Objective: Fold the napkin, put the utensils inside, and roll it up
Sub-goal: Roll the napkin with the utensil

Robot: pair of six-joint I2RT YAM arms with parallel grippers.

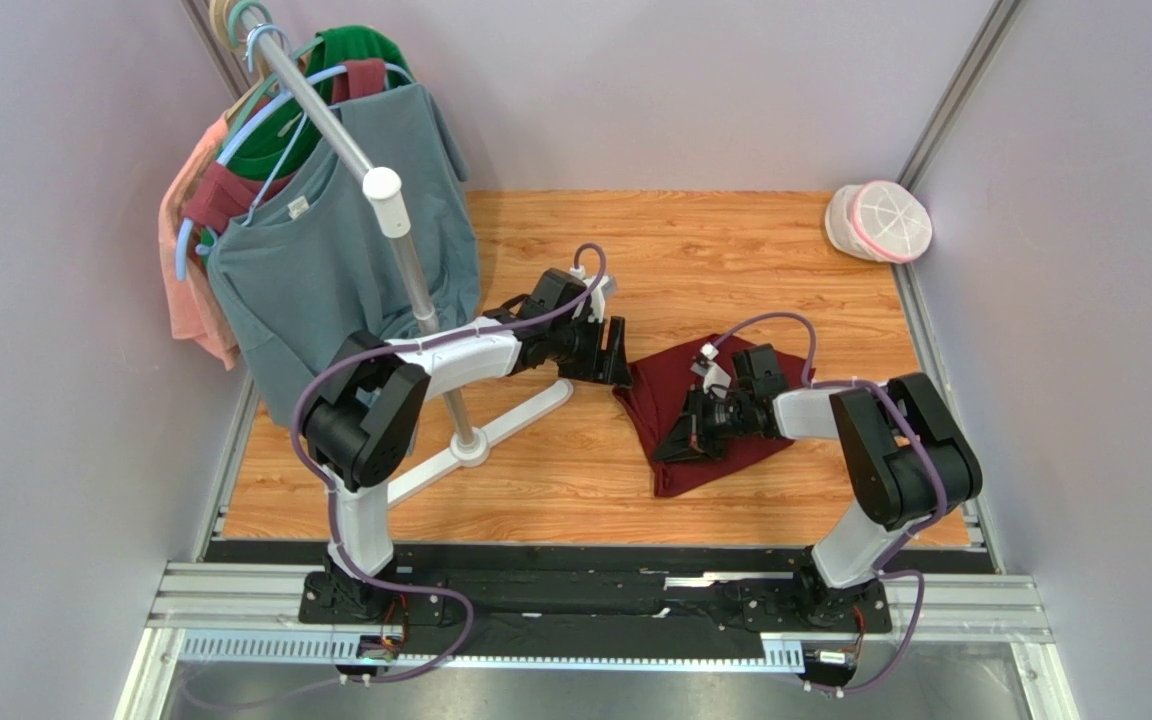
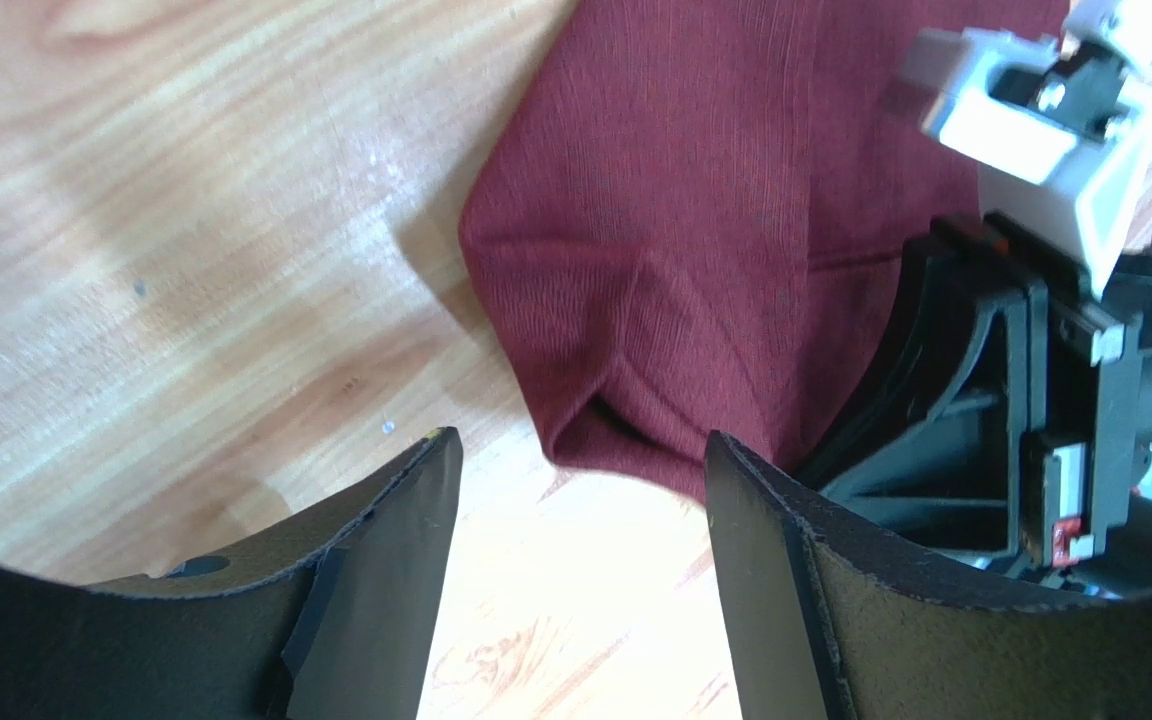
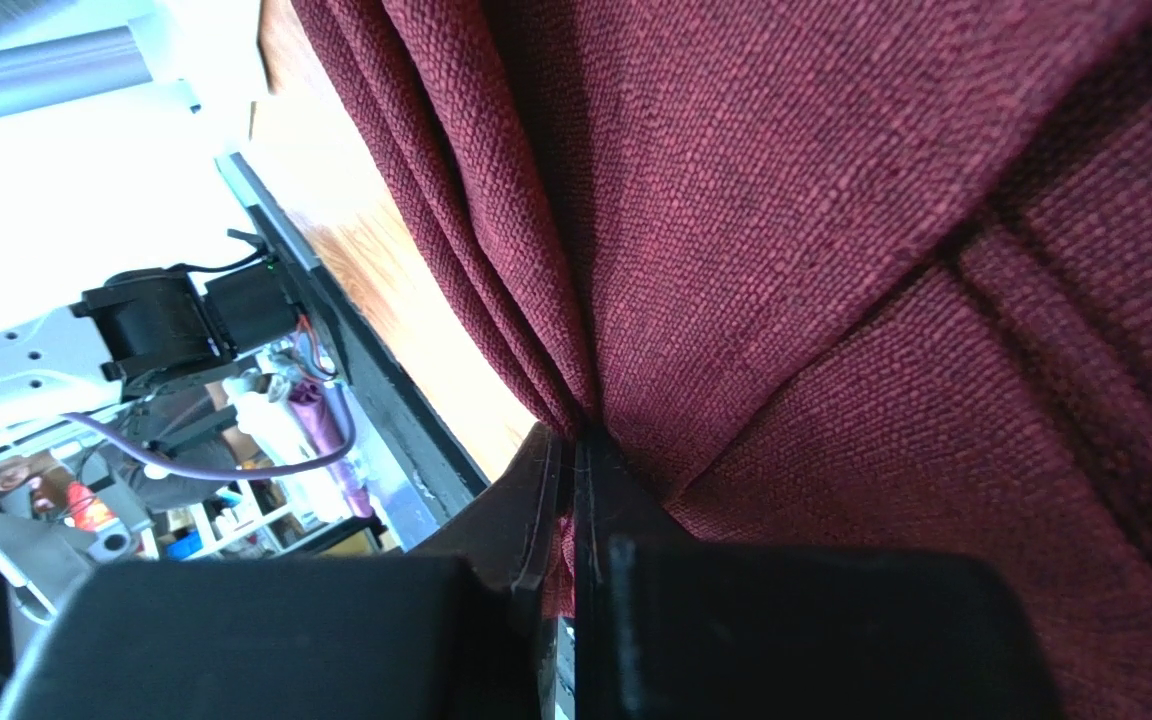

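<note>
Right jaws clamp a fold of the napkin (image 1: 657,387); left jaws stand wide and empty beside its corner.
Bunched right of the desk (image 1: 717,255) centre, it could drag or unfold if pulled from one side alone.

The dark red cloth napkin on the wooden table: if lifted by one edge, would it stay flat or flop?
Probably floppy: the dark red cloth napkin lies in soft humps and creases. Pushed, it would likely bunch rather than slide whole; pleats gather where the right gripper pinches it. It looks thin, so probably light.
</note>
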